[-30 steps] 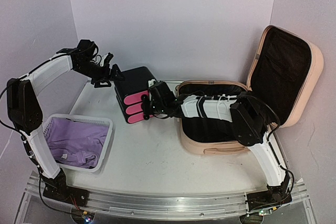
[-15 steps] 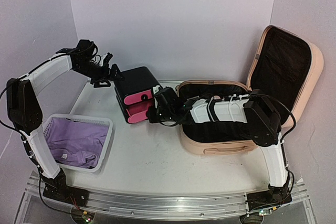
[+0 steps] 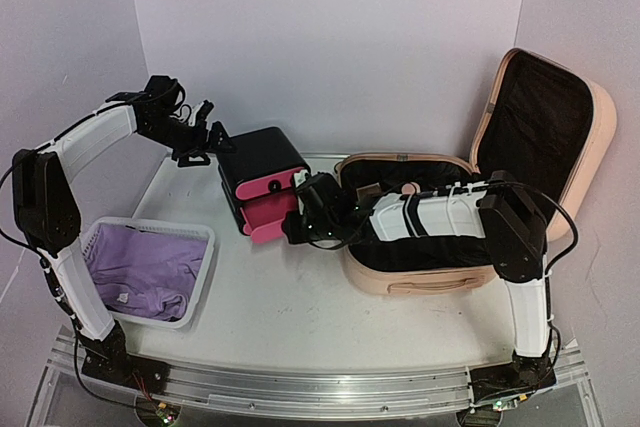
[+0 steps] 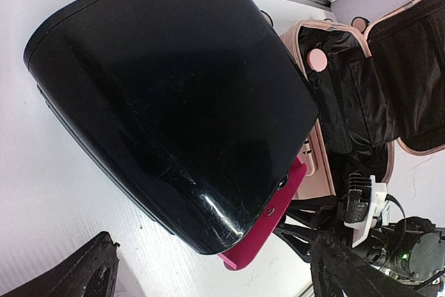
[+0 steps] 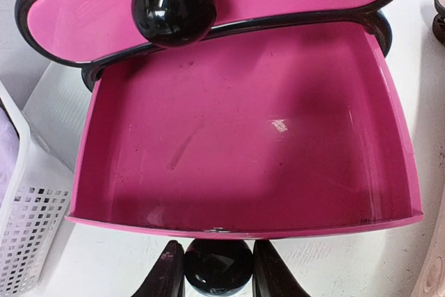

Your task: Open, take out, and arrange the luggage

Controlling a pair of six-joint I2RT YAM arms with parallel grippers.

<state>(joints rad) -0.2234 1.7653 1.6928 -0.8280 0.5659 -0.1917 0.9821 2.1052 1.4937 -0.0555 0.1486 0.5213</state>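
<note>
Right hand (image 5: 217,268) pinches the black knob (image 5: 217,284) of the pulled-out pink drawer (image 5: 243,137); left hand (image 3: 213,125) spread wide, holding nothing

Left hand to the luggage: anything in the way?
Yes. The black-and-pink drawer box sits directly between the open left hand and the luggage. The right arm also stretches over the luggage's open lower shell, with the right hand shut on the knob of the pulled-out drawer.
</note>
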